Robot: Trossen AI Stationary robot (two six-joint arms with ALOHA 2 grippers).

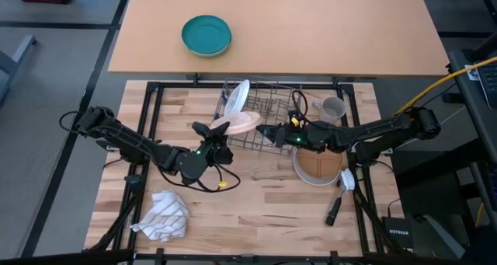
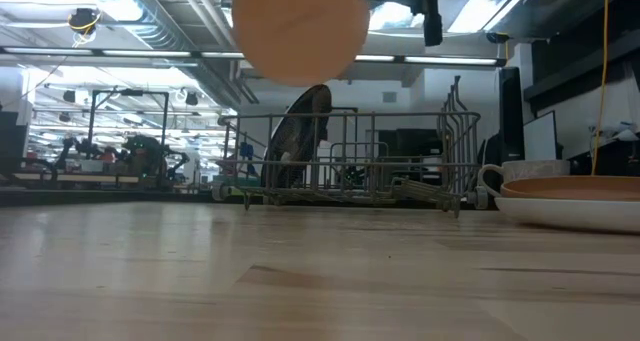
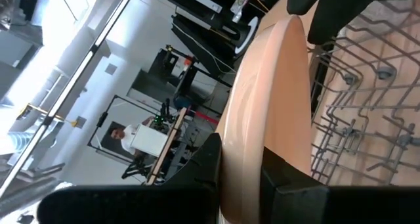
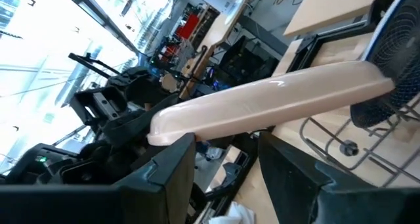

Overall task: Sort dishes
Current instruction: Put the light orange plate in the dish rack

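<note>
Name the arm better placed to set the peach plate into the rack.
Left. The left gripper is shut on the peach plate, held above the rack. The right gripper is open at its far edge, gripping nothing.

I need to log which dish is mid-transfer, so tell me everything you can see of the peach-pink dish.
The peach-pink dish is round, shallow, smooth and glossy, like glazed ceramic or plastic. It is lifted off the table, above the near left part of the wire rack, steeply tilted. The left gripper is shut on its rim. The right gripper has open fingers just short of the opposite edge.
</note>
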